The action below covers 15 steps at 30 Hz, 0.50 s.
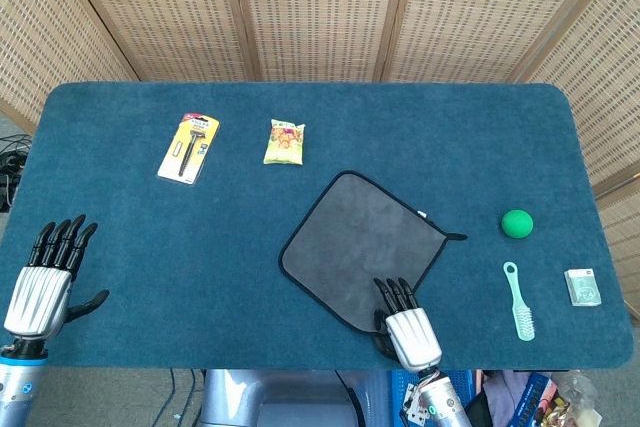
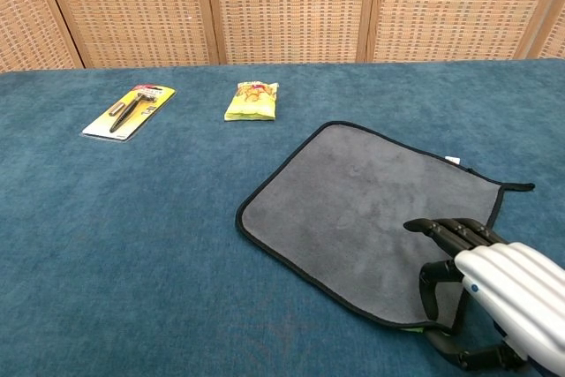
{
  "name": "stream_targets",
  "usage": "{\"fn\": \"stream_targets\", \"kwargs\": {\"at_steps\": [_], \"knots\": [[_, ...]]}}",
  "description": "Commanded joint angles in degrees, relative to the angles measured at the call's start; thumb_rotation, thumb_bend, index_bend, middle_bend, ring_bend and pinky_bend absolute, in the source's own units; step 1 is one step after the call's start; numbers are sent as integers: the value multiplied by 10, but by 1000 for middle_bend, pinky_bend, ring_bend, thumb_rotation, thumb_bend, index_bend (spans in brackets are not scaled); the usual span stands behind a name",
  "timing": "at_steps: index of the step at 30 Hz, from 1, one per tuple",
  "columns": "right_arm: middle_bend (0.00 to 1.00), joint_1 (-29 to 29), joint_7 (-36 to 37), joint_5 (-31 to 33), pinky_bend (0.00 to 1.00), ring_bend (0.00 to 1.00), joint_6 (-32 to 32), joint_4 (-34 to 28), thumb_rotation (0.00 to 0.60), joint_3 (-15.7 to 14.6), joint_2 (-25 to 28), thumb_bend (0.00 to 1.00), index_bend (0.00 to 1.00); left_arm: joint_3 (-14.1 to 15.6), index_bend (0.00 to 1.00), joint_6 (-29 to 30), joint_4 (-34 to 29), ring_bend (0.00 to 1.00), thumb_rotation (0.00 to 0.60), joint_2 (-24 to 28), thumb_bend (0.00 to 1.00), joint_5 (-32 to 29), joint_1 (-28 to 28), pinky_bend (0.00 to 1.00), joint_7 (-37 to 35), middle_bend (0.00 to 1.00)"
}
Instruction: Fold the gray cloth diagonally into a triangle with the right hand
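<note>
The gray cloth (image 1: 360,243) (image 2: 366,205) lies flat and unfolded on the blue table, a square with black edging set like a diamond. My right hand (image 1: 407,324) (image 2: 494,293) is over its near corner, fingers stretched onto the cloth and one finger bent down toward the fabric, thumb below the edge. I cannot tell whether it pinches the corner. My left hand (image 1: 45,282) is held open above the table's front left, far from the cloth, seen only in the head view.
A razor pack (image 1: 189,147) (image 2: 129,110) and a yellow snack bag (image 1: 284,141) (image 2: 252,100) lie at the back left. A green ball (image 1: 517,223), a mint brush (image 1: 519,302) and a small white box (image 1: 582,287) sit to the right of the cloth.
</note>
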Motion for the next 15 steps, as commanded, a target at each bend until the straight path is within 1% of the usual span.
{"fn": "stream_targets", "kwargs": {"at_steps": [1, 15], "knots": [[99, 2, 2, -1, 0, 0, 1, 2, 600, 1, -1, 448, 578, 0, 0, 0, 0, 0, 600, -1, 163, 0, 0, 0, 0, 0], [123, 6, 5, -1, 0, 0, 2, 5, 600, 3, -3, 448, 608, 0, 0, -1, 1, 0, 600, 0, 163, -1, 0, 0, -1, 0]]}}
